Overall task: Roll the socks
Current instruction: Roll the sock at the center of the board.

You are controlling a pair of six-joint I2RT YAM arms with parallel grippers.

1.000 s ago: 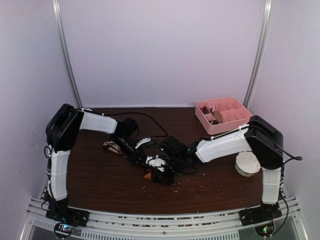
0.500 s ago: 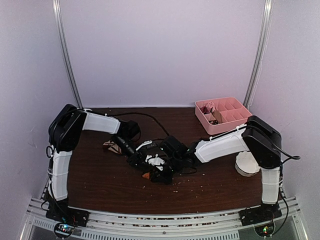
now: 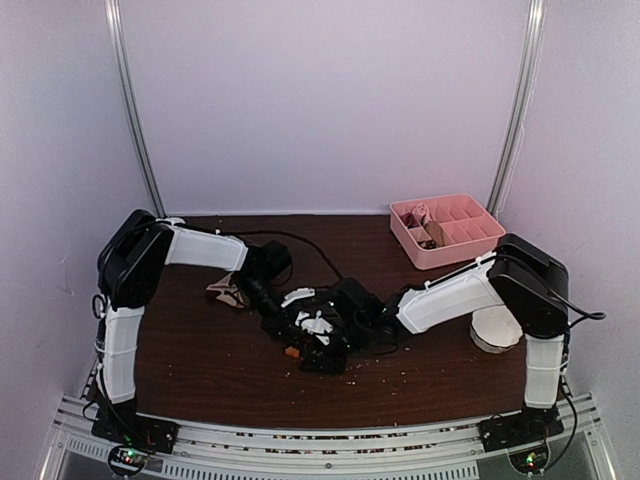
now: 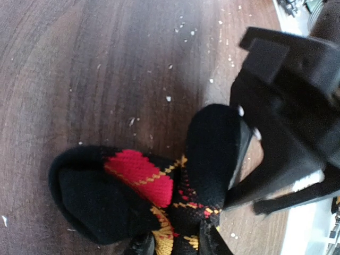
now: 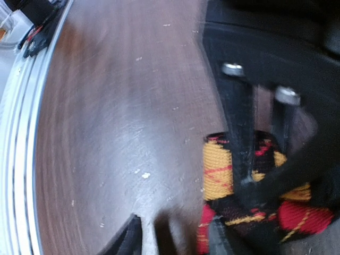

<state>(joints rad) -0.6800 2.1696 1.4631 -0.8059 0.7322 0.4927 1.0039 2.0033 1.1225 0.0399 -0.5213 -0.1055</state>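
Note:
The black sock with red and orange diamonds [image 3: 320, 358] lies bunched on the table's middle, between both grippers. In the left wrist view this argyle sock [image 4: 138, 175] folds into two humps, and my left gripper [image 4: 178, 245] is closing on its fabric at the bottom edge. My left gripper [image 3: 300, 338] comes in from the left. My right gripper [image 3: 338, 325] faces it from the right. In the right wrist view my right gripper [image 5: 175, 241] is open over bare wood, one finger against the sock [image 5: 218, 170]. The beige striped sock [image 3: 224, 292] lies beside the left arm.
A pink divided tray [image 3: 450, 256] stands at the back right with small items in it. A white bowl [image 3: 495, 328] sits beside the right arm's base. Pale crumbs dot the brown table [image 3: 200, 370]. Cables trail behind the arms.
My right gripper has opened and let go of the black sock. My left gripper has closed in on the sock, and the left arm has shifted slightly to the right.

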